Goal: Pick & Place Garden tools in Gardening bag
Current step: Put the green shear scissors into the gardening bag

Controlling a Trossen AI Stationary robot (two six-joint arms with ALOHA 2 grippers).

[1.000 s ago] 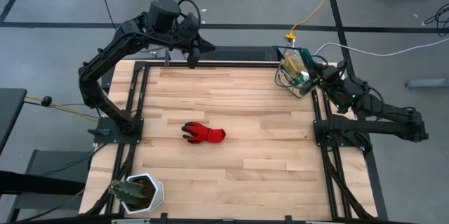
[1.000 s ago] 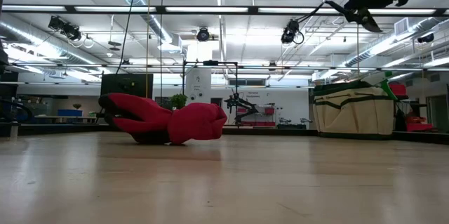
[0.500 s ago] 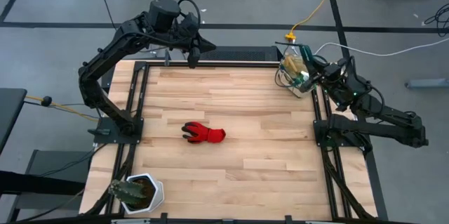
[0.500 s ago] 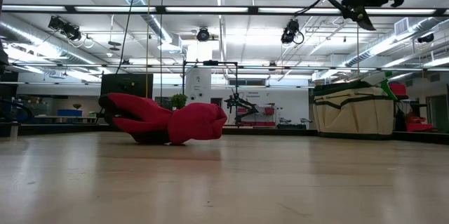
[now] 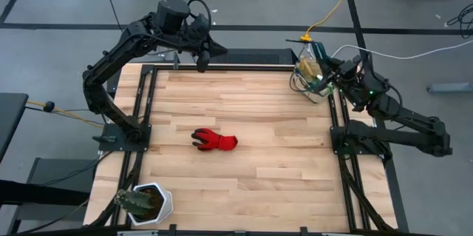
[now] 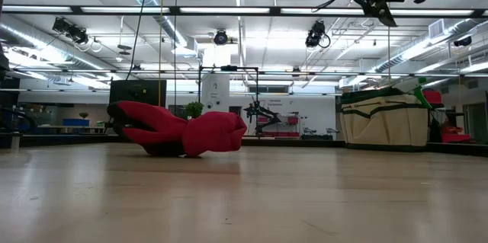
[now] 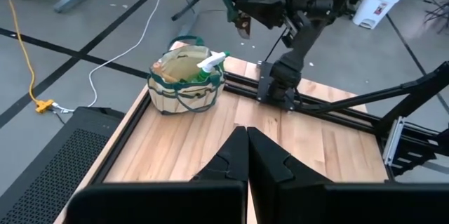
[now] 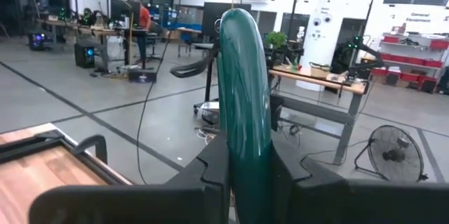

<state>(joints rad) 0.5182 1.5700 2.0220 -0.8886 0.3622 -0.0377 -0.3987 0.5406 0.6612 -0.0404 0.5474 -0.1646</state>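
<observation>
The gardening bag [image 5: 310, 73], beige with green trim, stands at the table's far right corner. A green watering vessel [image 7: 210, 62] sticks out of it. A red glove [image 5: 215, 141] lies flat mid-table. My right gripper [image 5: 329, 73] hangs high over the bag's right side [image 6: 385, 117], shut on a hand tool with a dark green handle [image 8: 242, 76]. My left gripper [image 5: 203, 60] waits shut above the far edge, its fingers together [image 7: 247, 154] with nothing between them. My right gripper pinches the tool's dark green handle [image 8: 244, 150] between its two fingers. The fingers point about level and the handle lies across them, rising past them. The tool is lifted clear of bag and table. Its metal end [image 7: 244, 27] hangs below the gripper.
A white pot with a dark plant [image 5: 144, 203] stands at the near left corner. Black frame rails [image 5: 340, 140] run along the table's sides. The wood around the glove [image 6: 183, 130] is bare.
My right gripper has risen a little and swung toward the far edge beside the bag, turning slightly, with the green-handled tool still held. The glove and the bag have stayed where they were.
</observation>
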